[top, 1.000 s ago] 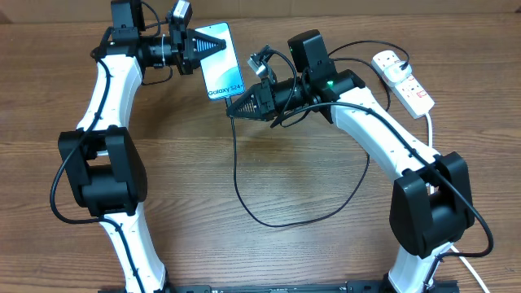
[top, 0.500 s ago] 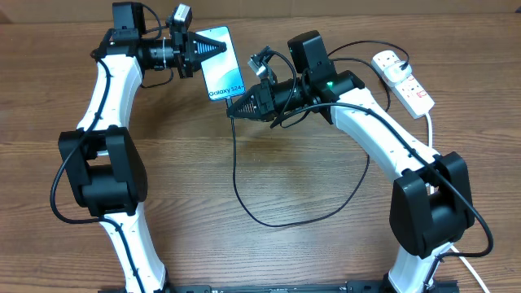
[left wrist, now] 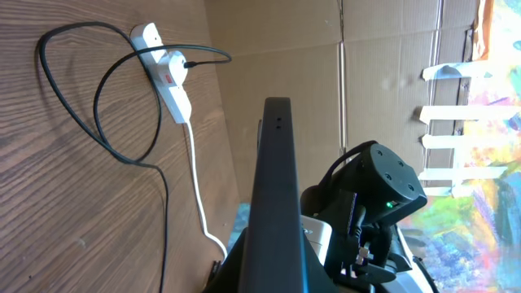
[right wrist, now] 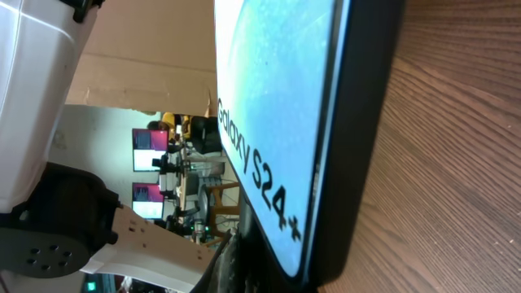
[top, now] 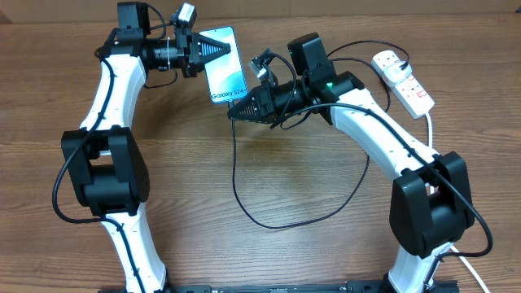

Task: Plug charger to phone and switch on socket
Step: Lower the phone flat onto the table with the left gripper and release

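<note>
The phone (top: 225,72) is held tilted above the table (top: 326,244), its lit blue screen facing up. The "Galaxy S24+" lettering is at the end nearer the right gripper (top: 234,112). The left gripper (top: 216,49) is clenched on the phone's opposite end. In the left wrist view we see the phone (left wrist: 275,203) edge-on, a dark slab rising from between the fingers.

The right gripper sits just at the phone's lettered end, its fingers pinched together around the end of the charger (top: 236,175). The thin black cable drops from there, loops wide across the table on the robot's side of the phone, and climbs back toward the socket (top: 404,80). (We cannot make out the connector tip, nor whether it touches the phone.)

In the right wrist view the phone (right wrist: 277,122) fills about a third of the frame, with wood grain beside it. The socket lies flat well to the right of the phone, the black cable's plug in one outlet, and its white cord (top: 429,122) trails away from the phone.
</note>
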`<state>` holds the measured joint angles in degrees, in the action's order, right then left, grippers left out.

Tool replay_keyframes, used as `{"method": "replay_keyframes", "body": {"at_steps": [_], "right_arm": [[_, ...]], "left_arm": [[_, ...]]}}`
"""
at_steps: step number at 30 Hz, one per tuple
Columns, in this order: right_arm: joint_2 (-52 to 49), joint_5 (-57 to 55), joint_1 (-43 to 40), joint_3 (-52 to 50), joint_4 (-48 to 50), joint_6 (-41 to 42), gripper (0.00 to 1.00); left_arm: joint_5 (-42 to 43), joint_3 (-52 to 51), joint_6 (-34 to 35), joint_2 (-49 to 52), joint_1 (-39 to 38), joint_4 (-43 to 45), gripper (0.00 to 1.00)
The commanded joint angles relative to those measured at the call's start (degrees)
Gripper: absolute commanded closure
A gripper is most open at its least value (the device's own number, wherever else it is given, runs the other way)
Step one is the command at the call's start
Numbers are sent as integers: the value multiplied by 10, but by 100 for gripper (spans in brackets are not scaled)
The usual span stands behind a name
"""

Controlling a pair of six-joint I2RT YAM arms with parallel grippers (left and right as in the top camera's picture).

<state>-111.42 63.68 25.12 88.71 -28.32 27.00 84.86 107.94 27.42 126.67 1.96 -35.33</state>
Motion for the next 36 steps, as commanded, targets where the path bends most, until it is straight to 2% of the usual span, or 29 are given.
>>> {"method": "replay_keyframes", "body": {"at_steps": [1,14,15,19,29,32,36], "right_arm": [[2,-58,-26,12,26,5,96],[-2,-81,-31,12,44,10,96],[-2,-81,-31,12,42,10,94],[-1,-81,-32,12,24,-5,73],[42,-52,-43,13,-5,-36,67],[60,-64,-57,14,-27,-48,65],[70,-125,-91,14,-108,-83,64]], "left_arm": [[58,2,-34,-12,-33,-27,96],[58,1,-46,-12,-35,-52,96],[58,2,-46,-12,-35,-51,96],[58,2,-47,-12,-28,-42,96],[55,1,-48,-12,-11,-32,96],[33,2,-52,-12,-11,-32,96],[-26,1,-52,-12,-11,-39,96]]}}
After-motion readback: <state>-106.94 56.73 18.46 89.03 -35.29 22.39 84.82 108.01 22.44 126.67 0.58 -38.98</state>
